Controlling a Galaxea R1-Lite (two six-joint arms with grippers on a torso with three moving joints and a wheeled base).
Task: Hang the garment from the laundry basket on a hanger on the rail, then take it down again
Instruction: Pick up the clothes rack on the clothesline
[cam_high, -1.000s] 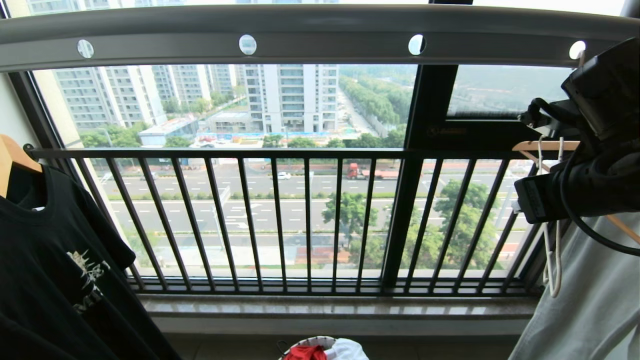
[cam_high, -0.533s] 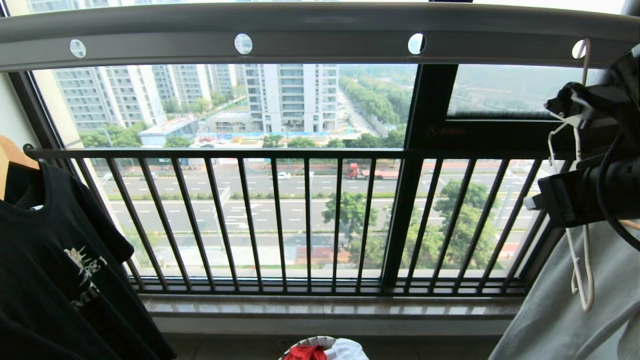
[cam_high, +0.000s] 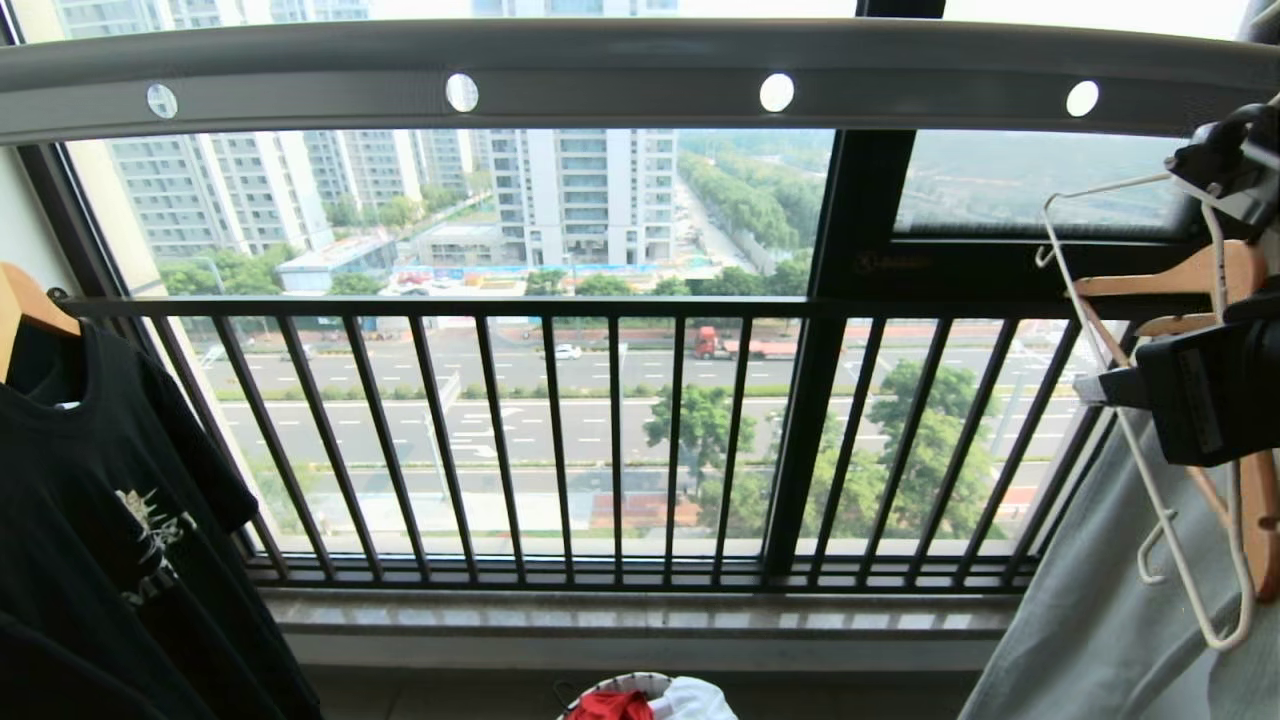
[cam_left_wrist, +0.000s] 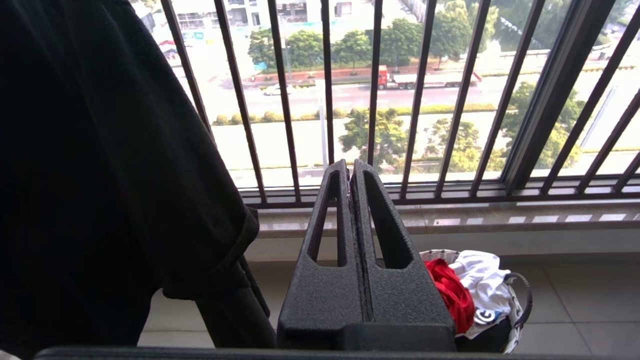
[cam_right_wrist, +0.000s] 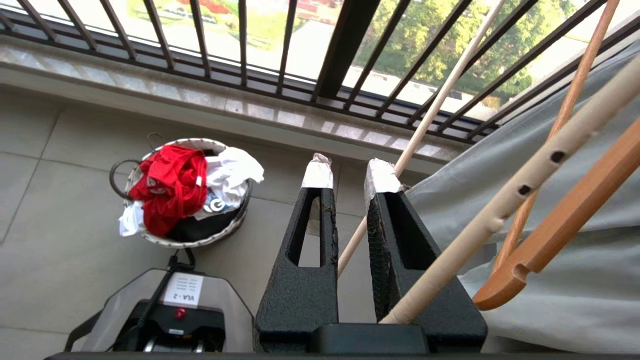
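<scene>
Head view, right edge: white hanger (cam_high: 1120, 400) now off the rail (cam_high: 620, 70), hook clear of the rightmost hole, swung out and tilted; right gripper (cam_right_wrist: 348, 172) jaws slightly parted, what they pinch unclear. Left gripper (cam_left_wrist: 349, 172) jaws pressed together, empty. Garment (cam_high: 610, 706) in laundry basket (cam_high: 630, 682), cut off at bottom centre.

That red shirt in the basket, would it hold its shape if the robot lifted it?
Probably not. The red shirt lies crumpled and folded over itself in the basket, so it looks floppy and would likely droop. It seems light, thin cloth. It might drag the white cloth beside it.
</scene>
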